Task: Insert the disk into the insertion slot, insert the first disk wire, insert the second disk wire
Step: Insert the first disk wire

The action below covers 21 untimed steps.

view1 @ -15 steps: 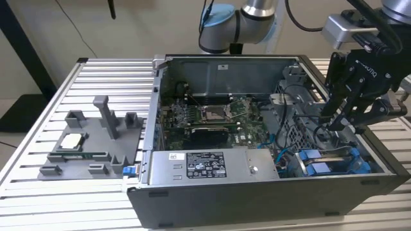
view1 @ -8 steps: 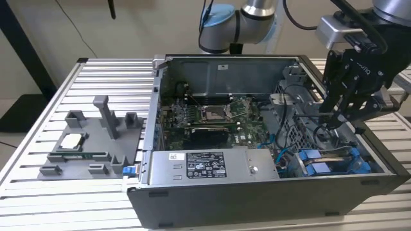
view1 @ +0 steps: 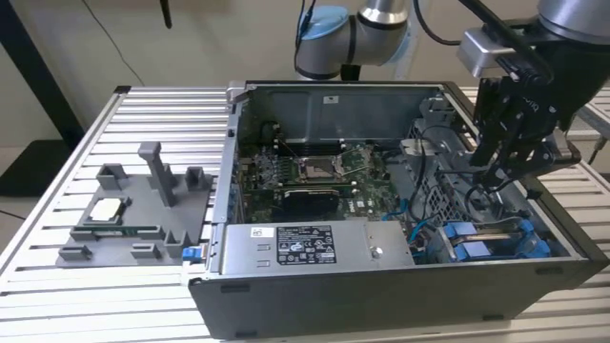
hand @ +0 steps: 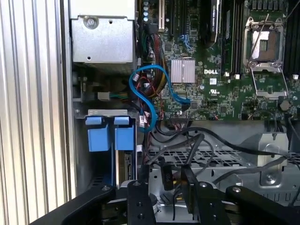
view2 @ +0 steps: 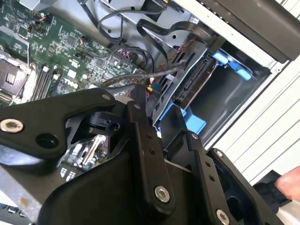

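Observation:
The disk (view2: 194,82) lies in the insertion slot (view1: 433,214) at the case's corner on the exterior view's right. Its blue carrier tabs (view1: 496,243) (hand: 110,133) (view2: 230,65) stick out of the bay. My gripper (view1: 496,170) hangs inside the case just beside the slot. In the first wrist view the gripper (hand: 165,183) is open around the black connector of a disk wire (hand: 165,174), whose black, red and yellow leads trail off over the perforated bay wall (hand: 197,157). In the second wrist view the gripper (view2: 145,101) is close to the disk's rear edge, with the wire bundle (view2: 140,77) running to it.
The grey power-supply box (view1: 310,246) (hand: 101,40) stands beside the slot. The motherboard (view1: 315,175) (hand: 234,79) fills the case floor, with a looping blue cable (hand: 150,93) by it. A grey parts fixture (view1: 133,214) lies on the slatted table (view1: 57,300) at the exterior view's left.

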Each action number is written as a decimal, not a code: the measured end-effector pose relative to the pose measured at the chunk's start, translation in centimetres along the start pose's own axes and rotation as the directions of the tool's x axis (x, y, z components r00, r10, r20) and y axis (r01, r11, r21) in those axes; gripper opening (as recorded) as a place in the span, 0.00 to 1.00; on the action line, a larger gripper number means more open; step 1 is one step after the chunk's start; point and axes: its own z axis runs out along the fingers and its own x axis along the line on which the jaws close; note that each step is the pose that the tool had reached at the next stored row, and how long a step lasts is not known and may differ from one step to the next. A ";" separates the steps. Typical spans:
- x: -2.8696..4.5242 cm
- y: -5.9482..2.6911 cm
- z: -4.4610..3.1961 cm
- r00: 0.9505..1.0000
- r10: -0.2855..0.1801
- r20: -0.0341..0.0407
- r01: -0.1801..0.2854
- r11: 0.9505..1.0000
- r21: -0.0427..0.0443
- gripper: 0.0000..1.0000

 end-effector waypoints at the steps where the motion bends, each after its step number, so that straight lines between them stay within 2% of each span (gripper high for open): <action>1: -0.04 0.06 0.06 1.000 -0.001 0.000 0.001 1.000 0.003 0.40; 10: -0.33 0.54 0.53 1.000 -0.008 0.001 0.008 0.999 0.033 0.40; 11: -0.33 0.54 0.55 1.000 -0.009 0.001 0.009 0.999 0.036 0.38; 13: -0.34 0.53 0.55 1.000 -0.009 0.000 0.009 0.999 0.038 0.38; 14: -0.34 0.54 0.56 1.000 -0.009 0.001 0.009 0.999 0.039 0.31; 21: -0.33 0.57 0.62 1.000 -0.009 0.001 0.009 0.999 0.040 0.31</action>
